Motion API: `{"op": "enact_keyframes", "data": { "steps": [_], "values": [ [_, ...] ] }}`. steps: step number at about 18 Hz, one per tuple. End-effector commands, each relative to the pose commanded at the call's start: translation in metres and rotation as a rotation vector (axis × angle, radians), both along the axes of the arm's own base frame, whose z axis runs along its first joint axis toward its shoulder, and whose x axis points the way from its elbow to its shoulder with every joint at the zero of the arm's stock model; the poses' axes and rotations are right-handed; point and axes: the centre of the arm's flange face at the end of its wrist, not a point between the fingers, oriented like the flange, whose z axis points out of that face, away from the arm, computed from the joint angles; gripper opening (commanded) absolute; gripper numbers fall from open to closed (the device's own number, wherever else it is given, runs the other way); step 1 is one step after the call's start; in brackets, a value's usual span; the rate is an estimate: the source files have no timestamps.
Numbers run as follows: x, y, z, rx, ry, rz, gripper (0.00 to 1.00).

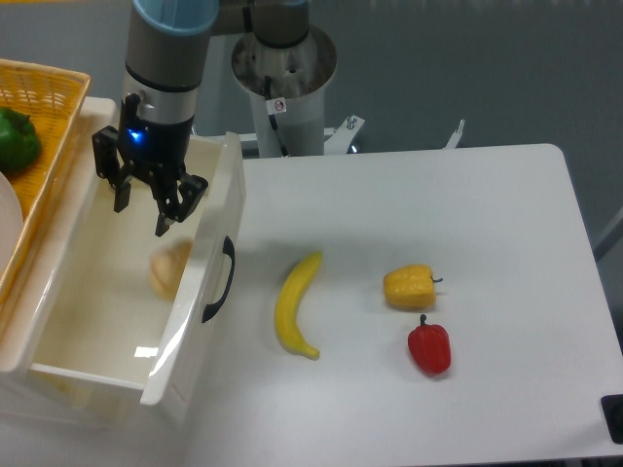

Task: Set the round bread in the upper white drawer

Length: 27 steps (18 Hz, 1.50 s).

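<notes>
bread (170, 268) is seen lying inside drawer (117, 321), near front panel | gripper (142, 214) is spread open above it, holding nothing

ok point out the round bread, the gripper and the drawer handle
round bread (169, 267), fixed camera, its visible top
gripper (141, 219), fixed camera, between the fingertips
drawer handle (220, 280), fixed camera, middle of the black curve

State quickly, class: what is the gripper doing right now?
Gripper: open, holding nothing; it hangs over the upper white drawer, with the round bread lying inside below it.
</notes>
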Motion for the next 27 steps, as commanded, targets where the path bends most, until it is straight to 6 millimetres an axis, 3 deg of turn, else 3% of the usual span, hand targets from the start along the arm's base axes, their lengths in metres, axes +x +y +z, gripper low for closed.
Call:
{"op": "enact_keyframes", "data": {
  "steps": [5, 10, 21, 27],
  "values": [
    [-0.001, -0.001, 0.002, 0.003, 0.007, 0.0, 0.73],
    [-0.034, -0.011, 0.0, -0.017, 0.063, 0.04, 0.98],
    [-0.094, -0.043, -0.004, -0.145, 0.233, 0.123, 1.0],
    [-0.117, -0.055, -0.03, -0.237, 0.266, 0.123, 1.0]
  ]
}}
